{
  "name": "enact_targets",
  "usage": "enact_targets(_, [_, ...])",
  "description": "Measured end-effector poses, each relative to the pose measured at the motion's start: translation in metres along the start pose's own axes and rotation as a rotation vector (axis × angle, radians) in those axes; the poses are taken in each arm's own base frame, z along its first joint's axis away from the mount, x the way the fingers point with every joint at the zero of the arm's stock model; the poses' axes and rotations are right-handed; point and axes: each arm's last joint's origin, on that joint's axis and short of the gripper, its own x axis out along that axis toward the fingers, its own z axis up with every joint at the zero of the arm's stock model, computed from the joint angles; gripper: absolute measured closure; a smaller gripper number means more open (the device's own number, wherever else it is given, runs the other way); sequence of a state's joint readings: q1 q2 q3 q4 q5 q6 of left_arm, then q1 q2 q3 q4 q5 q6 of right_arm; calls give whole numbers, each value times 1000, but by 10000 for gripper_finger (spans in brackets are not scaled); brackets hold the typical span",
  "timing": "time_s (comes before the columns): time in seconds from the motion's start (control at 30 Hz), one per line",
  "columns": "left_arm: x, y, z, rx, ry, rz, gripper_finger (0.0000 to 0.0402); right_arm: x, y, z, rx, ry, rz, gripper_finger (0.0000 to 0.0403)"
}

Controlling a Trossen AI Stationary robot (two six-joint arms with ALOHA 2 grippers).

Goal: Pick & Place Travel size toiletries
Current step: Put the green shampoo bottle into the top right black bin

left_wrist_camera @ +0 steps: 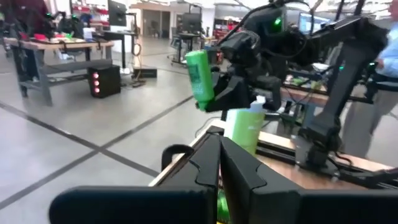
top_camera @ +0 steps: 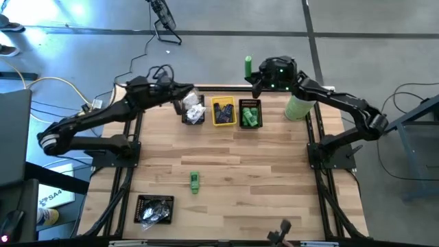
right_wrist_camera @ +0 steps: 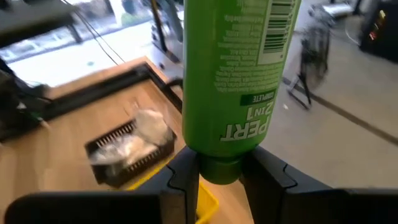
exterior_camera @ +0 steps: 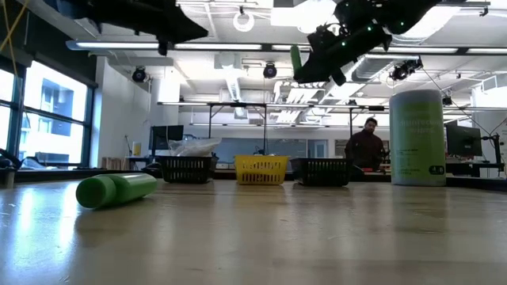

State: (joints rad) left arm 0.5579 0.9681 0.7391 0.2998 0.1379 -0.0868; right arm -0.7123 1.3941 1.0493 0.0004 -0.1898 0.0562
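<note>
At the near edge of the wooden table (top_camera: 226, 199) sits a black bin (top_camera: 155, 208) holding a crumpled clear plastic bag. Farther in, 1 green bottle (top_camera: 195, 181) lies on its side on bare wood. Along the far edge stand 3 bins: a black one with white packets (top_camera: 194, 111), a yellow one (top_camera: 223, 112), and a black one with green bottles (top_camera: 250, 114), and a big pale-green cylinder (top_camera: 298, 107) beside them. The left gripper (top_camera: 191, 91), fingers pressed together, hangs near the packet bin. The right gripper (right_wrist_camera: 219, 171) pinches a green shampoo bottle (right_wrist_camera: 239, 74) by its cap, raised beyond the far edge.
</note>
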Motion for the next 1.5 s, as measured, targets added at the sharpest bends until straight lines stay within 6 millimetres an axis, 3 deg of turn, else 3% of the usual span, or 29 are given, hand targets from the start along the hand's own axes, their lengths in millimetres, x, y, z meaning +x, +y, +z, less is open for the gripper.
enact_targets(0.2, [-15, -1, 6, 2, 22, -17, 389, 1, 11, -15, 135, 148, -46, 314])
enact_targets(0.57, [-17, -1, 7, 37, 19, -22, 389, -2, 29, -47, 278, 462, -102, 314])
enact_targets(1.03, [-17, -2, 7, 28, 21, -56, 389, 37, 37, -105, 300, 778, -182, 314])
enact_targets(1.23, [-17, -3, 7, 28, 22, -60, 389, 45, 35, -116, 296, 824, -205, 313])
enact_targets(1.5, [-17, -3, 6, 25, 29, -60, 389, 44, 35, -116, 282, 827, -218, 242])
